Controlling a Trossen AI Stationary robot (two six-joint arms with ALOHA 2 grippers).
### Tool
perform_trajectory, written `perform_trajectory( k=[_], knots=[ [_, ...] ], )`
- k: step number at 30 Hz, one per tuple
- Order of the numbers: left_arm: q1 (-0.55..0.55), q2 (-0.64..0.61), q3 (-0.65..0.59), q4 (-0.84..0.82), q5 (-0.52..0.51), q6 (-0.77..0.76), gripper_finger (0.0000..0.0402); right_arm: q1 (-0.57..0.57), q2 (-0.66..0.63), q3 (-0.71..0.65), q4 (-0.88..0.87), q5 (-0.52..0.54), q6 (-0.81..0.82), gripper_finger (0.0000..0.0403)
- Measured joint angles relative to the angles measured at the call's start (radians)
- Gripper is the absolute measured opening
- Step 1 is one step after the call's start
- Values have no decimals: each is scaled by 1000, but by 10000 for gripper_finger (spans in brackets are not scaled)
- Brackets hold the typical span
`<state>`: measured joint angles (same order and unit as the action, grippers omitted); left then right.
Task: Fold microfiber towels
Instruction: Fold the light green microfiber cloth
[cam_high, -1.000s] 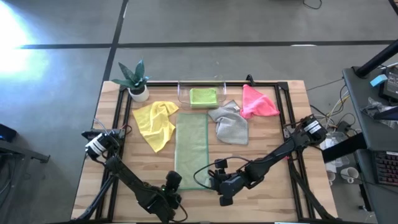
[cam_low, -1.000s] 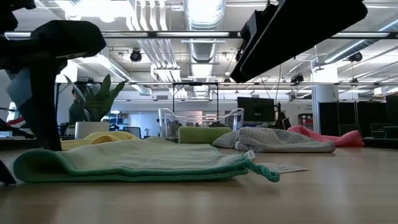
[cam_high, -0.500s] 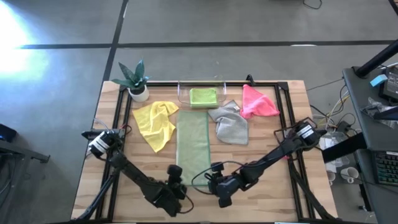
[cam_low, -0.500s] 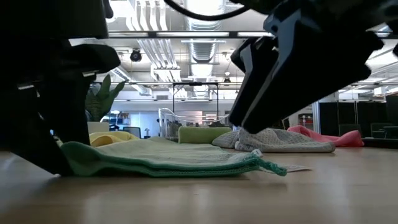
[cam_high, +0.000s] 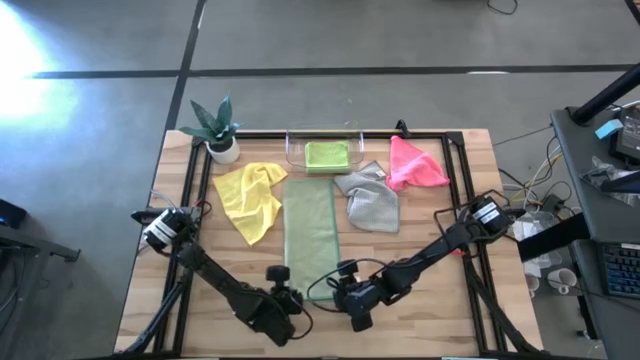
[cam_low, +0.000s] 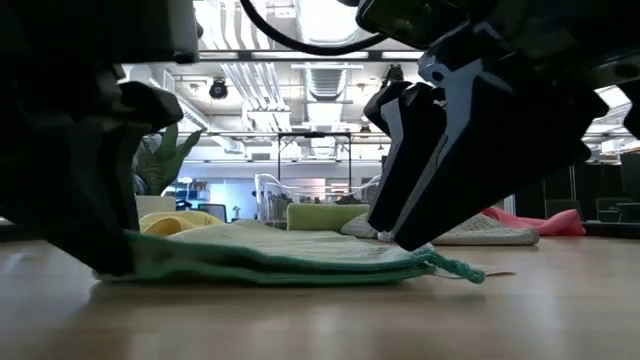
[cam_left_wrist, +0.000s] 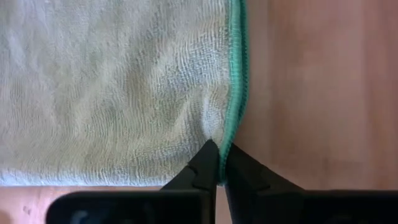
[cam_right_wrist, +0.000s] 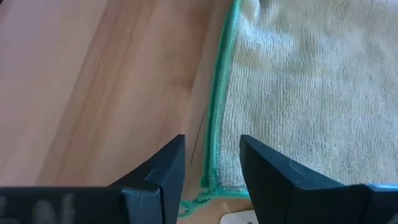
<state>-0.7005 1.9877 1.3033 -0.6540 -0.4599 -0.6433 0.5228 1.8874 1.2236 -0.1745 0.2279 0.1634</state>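
The pale sage green towel (cam_high: 310, 235) lies flat as a long strip down the middle of the table, with several layers showing at its near end (cam_low: 280, 262). My left gripper (cam_left_wrist: 219, 157) is shut on its near left corner. My right gripper (cam_right_wrist: 211, 167) is open at the near right corner. One of its fingers stands on each side of the teal hem (cam_right_wrist: 214, 124). I cannot tell whether they touch it. The yellow towel (cam_high: 250, 198), grey towel (cam_high: 370, 200) and pink towel (cam_high: 412, 165) lie crumpled farther back. The lime green towel (cam_high: 327, 155) sits folded in the clear tray. My left gripper pinches the sage towel's teal-hemmed near edge (cam_left_wrist: 231, 134) between its two fingertips, close to the near left corner. The fingers slant down from the near left. The cloth puckers at the tips and the rest lies flat on the table. I cannot tell one layer from several.
The clear tray (cam_high: 292, 150) stands at the far middle. A potted plant (cam_high: 218, 128) stands at the far left corner. Black rails (cam_high: 192, 190) run along the table's left and right sides. Bare wood shows on either side of the strip near the front edge.
My left gripper has moved right onto the towel's near left corner, rolled about its own axis, and shut on the hem. My right gripper has come down toward the near right corner and stays open. The towel's near end has shifted slightly toward the right.
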Motion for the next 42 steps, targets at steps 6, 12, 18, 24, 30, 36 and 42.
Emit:
perform_trajectory(
  k=[6,12,18,24,30,36,42],
  knots=[
    [6,-8,29,5,-3,-7,1,-12,0,-3,-7,0,-3,146],
    [15,-10,46,3,-11,-9,1,-18,0,-24,-7,-46,11,146],
    [27,-10,59,1,-13,-18,1,-17,0,-48,-7,-56,22,146],
    [36,-46,63,3,-19,-58,0,-23,-2,-76,6,-52,70,145],
    [37,-64,63,7,-13,-58,0,-40,-3,-79,1,-57,117,111],
    [49,-66,63,9,-8,-58,0,-55,-3,-82,-4,-51,126,21],
    [58,-68,63,9,22,-57,0,-51,-3,-72,-15,-59,162,11]
  ],
)
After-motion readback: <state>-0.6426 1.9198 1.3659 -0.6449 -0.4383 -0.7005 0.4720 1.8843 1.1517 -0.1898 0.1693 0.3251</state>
